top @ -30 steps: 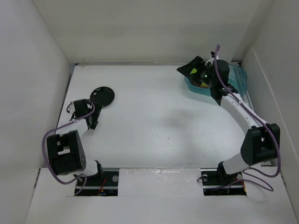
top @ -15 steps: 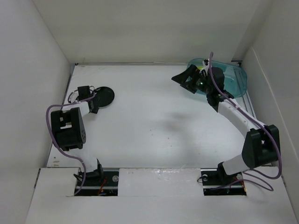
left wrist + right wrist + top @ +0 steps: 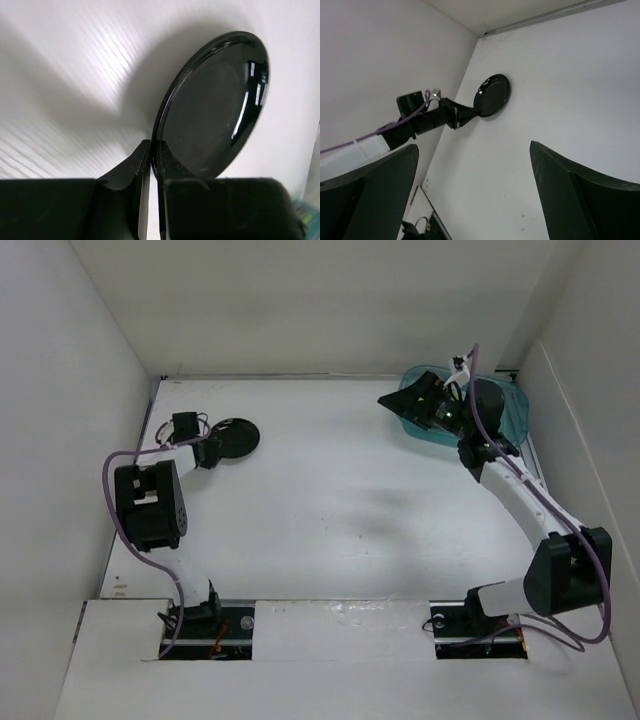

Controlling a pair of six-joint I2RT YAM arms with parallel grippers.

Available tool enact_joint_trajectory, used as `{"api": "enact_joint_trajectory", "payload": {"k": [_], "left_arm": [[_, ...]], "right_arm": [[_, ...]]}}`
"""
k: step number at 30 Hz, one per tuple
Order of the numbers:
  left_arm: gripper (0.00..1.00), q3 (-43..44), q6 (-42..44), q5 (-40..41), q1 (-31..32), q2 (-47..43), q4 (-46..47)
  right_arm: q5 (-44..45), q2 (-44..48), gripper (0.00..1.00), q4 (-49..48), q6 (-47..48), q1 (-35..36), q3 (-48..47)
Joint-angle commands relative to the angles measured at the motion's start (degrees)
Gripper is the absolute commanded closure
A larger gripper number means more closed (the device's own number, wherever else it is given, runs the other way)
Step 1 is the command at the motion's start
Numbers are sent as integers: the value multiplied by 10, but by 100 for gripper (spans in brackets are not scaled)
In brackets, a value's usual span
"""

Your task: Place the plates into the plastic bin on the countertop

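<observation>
Tilted black plate (image 3: pixel 215 110) in left gripper (image 3: pixel 154 150), maybe off countertop (image 3: pixel 60 75)

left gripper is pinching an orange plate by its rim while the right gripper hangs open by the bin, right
Not orange: the plate pinched by its rim in the left gripper is black, as the left wrist view shows. The right gripper is indeed open, by the plastic bin.
</observation>
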State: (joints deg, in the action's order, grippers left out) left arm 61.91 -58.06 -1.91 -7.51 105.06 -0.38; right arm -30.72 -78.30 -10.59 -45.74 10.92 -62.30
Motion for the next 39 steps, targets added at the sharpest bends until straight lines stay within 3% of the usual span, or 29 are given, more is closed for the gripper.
{"api": "enact_joint_trajectory", "payload": {"k": [1,6,8,13,22,23,26,27,28,29,30,31,32,35,39], "left_arm": [[100,37,72,-29,77,-72,-27],[100,102,147,9,199,-103,-107],[100,102,147,-1,234,-127,-102],[100,96,153,-35,273,-164,-91],[100,78,171,-265,273,-170,10],[100,73,171,-280,273,-170,20],[100,52,160,-316,273,-170,68],[100,52,160,-316,273,-170,68],[85,52,166,-305,273,-170,51],[51,69,166,-282,273,-170,23],[1,81,171,-250,273,-170,-9],[0,94,176,-218,278,-178,-68],[0,103,176,-143,278,-187,-93],[0,110,176,-17,278,-252,-147],[0,134,195,61,278,-313,-223]], "right_arm": [[-50,-41,2,-12,60,38,-50],[-70,-124,4,3,108,51,-91],[-37,-130,5,3,114,51,-92],[13,-149,5,3,143,51,-71],[-63,-205,13,-38,116,46,-71],[-71,-216,16,-47,109,46,-71],[-92,-227,42,-71,86,46,-71],[-101,-234,69,-79,72,46,-71],[-107,-234,93,-89,62,40,-64],[-101,-234,100,-97,51,32,-64],[-90,-226,100,-111,38,27,-49],[-74,-216,100,-111,12,21,-49],[-33,-209,100,-111,0,15,-41],[55,-188,100,-100,-29,-27,-41],[164,-200,100,-58,-50,-72,-83]]}}
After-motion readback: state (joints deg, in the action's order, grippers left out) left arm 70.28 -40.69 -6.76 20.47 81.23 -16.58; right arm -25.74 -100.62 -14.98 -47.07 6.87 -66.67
